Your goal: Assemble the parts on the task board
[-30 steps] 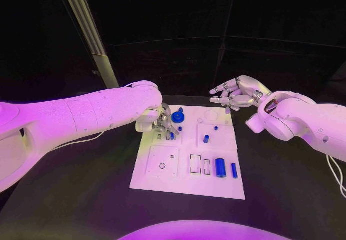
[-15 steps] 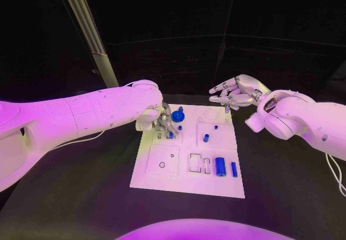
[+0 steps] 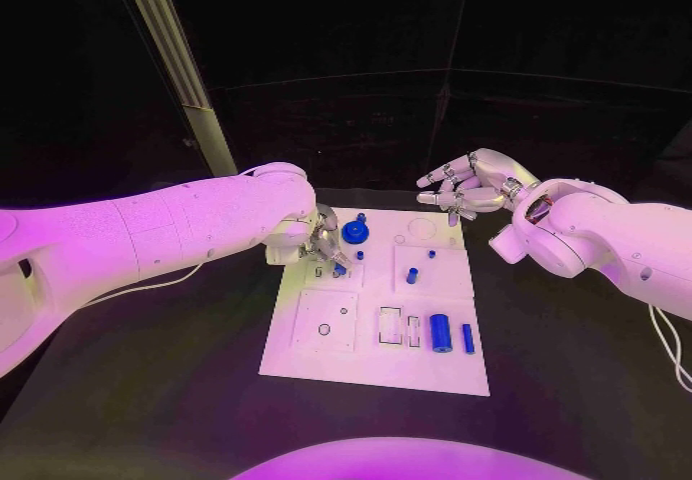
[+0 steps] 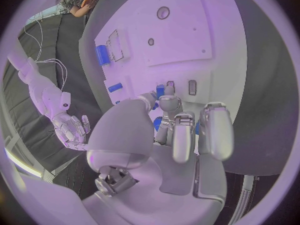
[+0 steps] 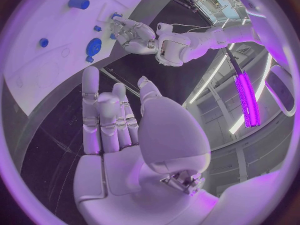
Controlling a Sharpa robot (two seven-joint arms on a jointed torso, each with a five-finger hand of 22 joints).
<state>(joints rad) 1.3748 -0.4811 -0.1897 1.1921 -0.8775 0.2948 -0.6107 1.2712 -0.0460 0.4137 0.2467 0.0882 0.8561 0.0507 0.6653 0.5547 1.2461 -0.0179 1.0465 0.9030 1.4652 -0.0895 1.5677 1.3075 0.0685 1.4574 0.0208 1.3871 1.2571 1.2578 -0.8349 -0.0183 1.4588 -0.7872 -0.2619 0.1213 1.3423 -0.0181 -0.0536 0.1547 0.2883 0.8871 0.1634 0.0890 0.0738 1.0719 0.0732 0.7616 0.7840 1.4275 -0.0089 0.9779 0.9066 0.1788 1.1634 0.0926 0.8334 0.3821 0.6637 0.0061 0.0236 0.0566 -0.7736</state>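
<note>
Broadly, the black table (image 3: 159, 400) carries the white task board (image 3: 368, 365) at its middle, and both white arms reach over the board's far end. From the left edge of the head view comes the left arm (image 3: 144, 245), its left hand (image 3: 320, 243) lowered onto the board's far left corner with the fingers curled down around a small blue peg (image 4: 160, 90) — the left wrist view shows the fingertips (image 4: 169, 104) close about it, though whether they actually pinch it cannot be told. The right arm (image 3: 606, 245) holds the right hand (image 3: 464, 190) above the table just beyond the board's far right corner, fingers apart and nothing in them. Among the parts, a round blue disc (image 3: 356, 234) sits just beside the left hand; a short blue cylinder (image 3: 440, 333) and a slimmer blue bar (image 3: 467, 339) lie side by side near the board's near right edge, next to a rectangular slot (image 3: 391, 326). Smaller blue pegs (image 3: 413, 276) stand mid-board — one is in the right panel's left part.
</note>
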